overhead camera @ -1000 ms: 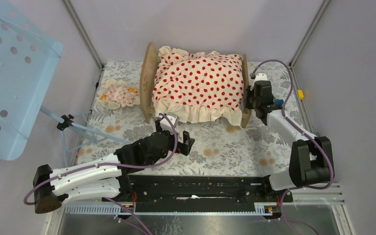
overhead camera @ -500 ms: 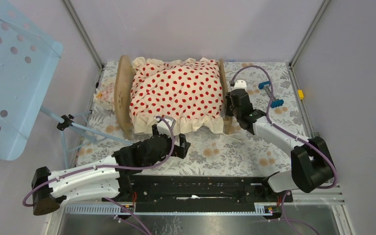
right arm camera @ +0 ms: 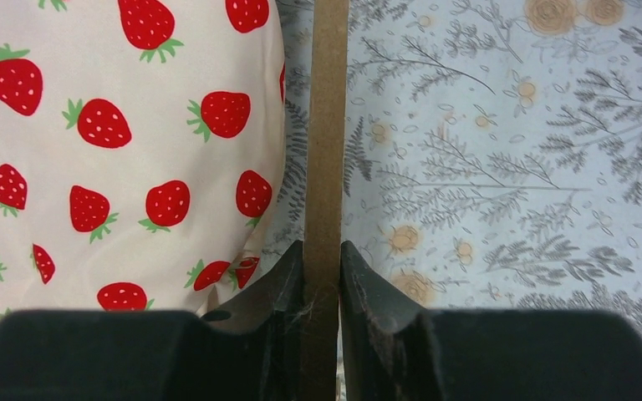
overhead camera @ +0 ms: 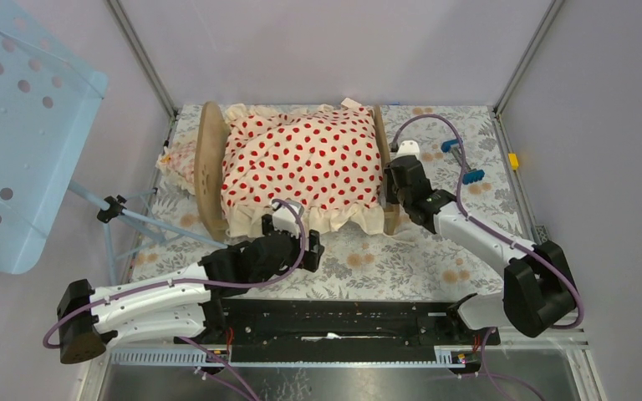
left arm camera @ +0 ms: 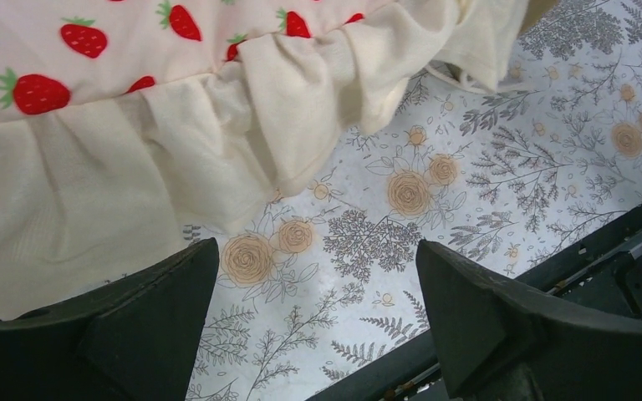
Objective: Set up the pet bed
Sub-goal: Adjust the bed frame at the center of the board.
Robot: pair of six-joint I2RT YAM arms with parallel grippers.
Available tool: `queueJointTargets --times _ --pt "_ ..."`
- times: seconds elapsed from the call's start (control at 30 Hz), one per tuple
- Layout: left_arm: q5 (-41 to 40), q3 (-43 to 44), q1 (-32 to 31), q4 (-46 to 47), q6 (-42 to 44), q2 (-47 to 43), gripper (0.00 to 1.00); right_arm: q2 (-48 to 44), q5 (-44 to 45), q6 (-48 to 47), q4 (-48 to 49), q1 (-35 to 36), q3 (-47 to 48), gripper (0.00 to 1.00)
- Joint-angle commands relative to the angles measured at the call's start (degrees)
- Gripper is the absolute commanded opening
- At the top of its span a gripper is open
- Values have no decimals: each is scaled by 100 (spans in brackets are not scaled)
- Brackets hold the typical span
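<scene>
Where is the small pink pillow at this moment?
In the top view, the pillow lies on the floral mat, left of the pet bed's rounded headboard.

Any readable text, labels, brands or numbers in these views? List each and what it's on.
No readable text in any view.
Blanket: strawberry print only, no words.
Table cover: flower pattern only.
Bed frame: bare wood, no marking visible.
Small white tab at the blanket's far edge: too small to read, if it carries print at all.
</scene>
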Motion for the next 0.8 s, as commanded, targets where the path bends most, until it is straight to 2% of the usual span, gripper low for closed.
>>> queueJointTargets --times 0.0,0.27,0.53,0.6,0.77 --pt "-247 115 -7 -4 -232 -94 96 -621 792 359 -85 -103 75 0" --pt "-345 80 -10 -131 -397 -277 96 -1296 2203 3086 -943 -99 -409 0" --pt "-302 11 -7 -156 -486 -319 95 -1927 2808 4846 -1907 -91 -743 0" --pt "-302 -27 -10 -146 -537 -338 95 -2127 2863 5131 -1932 -91 -916 0" --pt "-255 -72 -8 -76 -516 -297 95 -1836 2217 4833 -1208 -33 -938 0"
